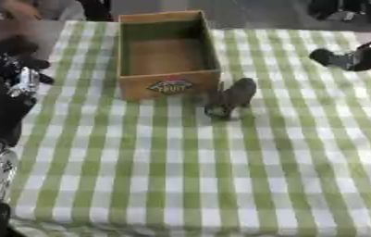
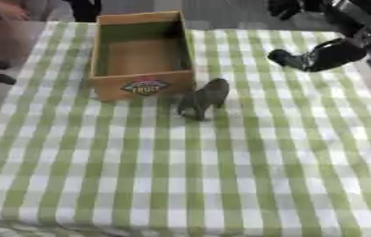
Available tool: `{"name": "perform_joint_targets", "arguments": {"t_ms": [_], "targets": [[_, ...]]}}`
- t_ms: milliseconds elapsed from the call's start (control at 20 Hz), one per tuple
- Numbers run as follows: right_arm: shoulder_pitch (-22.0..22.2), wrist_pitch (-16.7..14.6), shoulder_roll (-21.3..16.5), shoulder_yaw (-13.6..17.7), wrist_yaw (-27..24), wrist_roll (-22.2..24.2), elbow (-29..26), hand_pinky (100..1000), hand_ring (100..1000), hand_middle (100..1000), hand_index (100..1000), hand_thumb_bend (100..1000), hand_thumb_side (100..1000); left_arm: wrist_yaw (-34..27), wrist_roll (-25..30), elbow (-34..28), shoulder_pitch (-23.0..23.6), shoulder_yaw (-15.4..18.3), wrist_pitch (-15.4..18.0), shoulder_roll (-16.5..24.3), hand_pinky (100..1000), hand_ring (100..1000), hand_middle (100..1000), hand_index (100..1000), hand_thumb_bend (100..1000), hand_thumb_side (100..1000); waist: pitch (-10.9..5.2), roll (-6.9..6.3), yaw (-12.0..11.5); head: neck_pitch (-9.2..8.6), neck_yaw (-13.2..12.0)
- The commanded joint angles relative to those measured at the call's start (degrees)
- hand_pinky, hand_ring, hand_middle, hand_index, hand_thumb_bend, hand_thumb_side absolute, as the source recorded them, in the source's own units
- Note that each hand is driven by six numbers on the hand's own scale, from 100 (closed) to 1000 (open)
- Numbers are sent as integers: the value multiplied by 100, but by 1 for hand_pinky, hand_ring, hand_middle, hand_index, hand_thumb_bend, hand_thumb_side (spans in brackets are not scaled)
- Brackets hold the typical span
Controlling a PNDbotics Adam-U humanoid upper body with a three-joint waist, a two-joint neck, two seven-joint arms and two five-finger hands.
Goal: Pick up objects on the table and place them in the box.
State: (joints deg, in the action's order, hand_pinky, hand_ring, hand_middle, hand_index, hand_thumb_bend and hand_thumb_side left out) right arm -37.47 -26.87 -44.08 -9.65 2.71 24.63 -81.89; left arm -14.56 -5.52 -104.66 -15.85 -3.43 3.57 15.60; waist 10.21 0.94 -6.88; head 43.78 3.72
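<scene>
One grey animal figure [image 2: 203, 99] stands on the green-checked worktop [image 2: 220, 176], just beside the wooden box's [image 2: 142, 51] front right corner, roughly at 5 o'clock from it. Can't tell if they touch. Inside, the box shows only its bare brown floor. The right hand [image 2: 301, 58] hovers at about 2 o'clock from the figure, well apart, and I honestly can't tell how its fingers are set. The left arm [image 1: 6, 92] is a dark blur at 9 o'clock.

"FRUIT" label on box [image 2: 143, 87]
</scene>
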Motion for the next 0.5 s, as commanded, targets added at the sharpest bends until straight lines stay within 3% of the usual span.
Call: {"name": "perform_joint_targets", "arguments": {"t_ms": [50, 500], "targets": [[-281, -186, -18, -44, 450, 226, 421, 727, 774, 747, 834, 419, 176, 21, 35, -81, -41, -15, 12, 83, 515, 610, 663, 768, 100, 152, -105, 5, -24, 34, 26], [-858, -649, 691, -238, 1634, 425, 1588, 751, 796, 766, 855, 421, 210, 4, 70, -73, -38, -47, 3, 56, 515, 610, 663, 769, 100, 157, -108, -17, -124, 34, 73]]}}
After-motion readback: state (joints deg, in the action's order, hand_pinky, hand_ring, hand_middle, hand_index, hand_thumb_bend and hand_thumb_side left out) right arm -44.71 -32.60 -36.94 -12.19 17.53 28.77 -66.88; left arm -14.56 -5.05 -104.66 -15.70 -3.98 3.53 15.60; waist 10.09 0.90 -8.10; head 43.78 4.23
